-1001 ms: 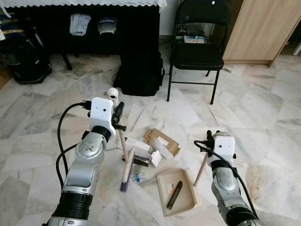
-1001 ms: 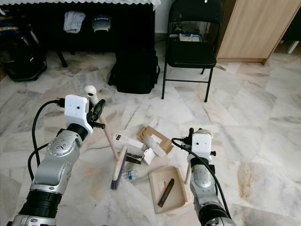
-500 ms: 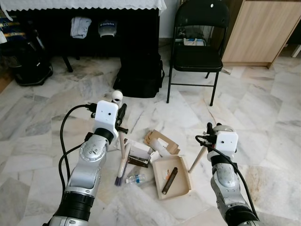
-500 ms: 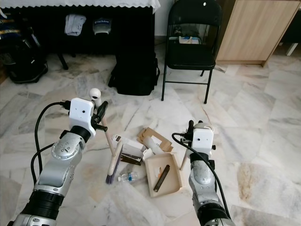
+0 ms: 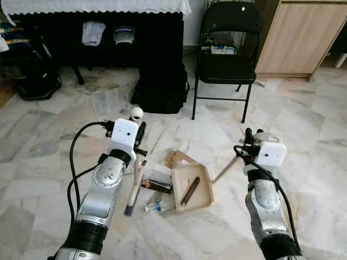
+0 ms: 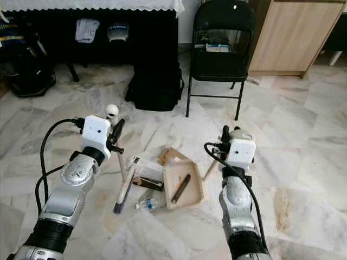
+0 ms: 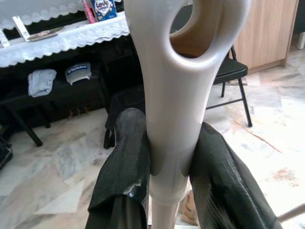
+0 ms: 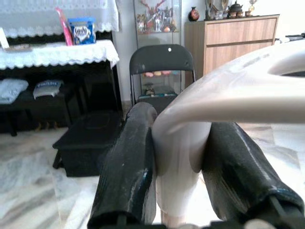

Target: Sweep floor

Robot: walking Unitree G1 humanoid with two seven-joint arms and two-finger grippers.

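Note:
My left gripper (image 5: 140,135) is shut on the cream handle of a small broom (image 5: 134,187), whose dark bristles rest on the marble floor. The wrist view shows the fingers (image 7: 125,157) clamping the handle just below its loop. My right gripper (image 5: 248,138) is shut on the long handle (image 5: 225,169) of a tan dustpan (image 5: 202,196). The pan lies tilted among the litter with a dark stick-like piece (image 5: 190,190) inside it. Beside it lie a cardboard box (image 5: 174,158), a white carton (image 5: 157,175) and a small plastic bottle (image 5: 157,206).
A black folding chair (image 5: 227,59) stands ahead on the right, with a black bag (image 5: 160,86) to its left. Behind are a dark table under a white cloth (image 5: 92,5) and a wooden cabinet (image 5: 306,38). A backpack (image 5: 32,76) sits far left.
The right gripper has pushed the dustpan forward and left, up against the cardboard and carton. The broom head has swung left, away from the pan.

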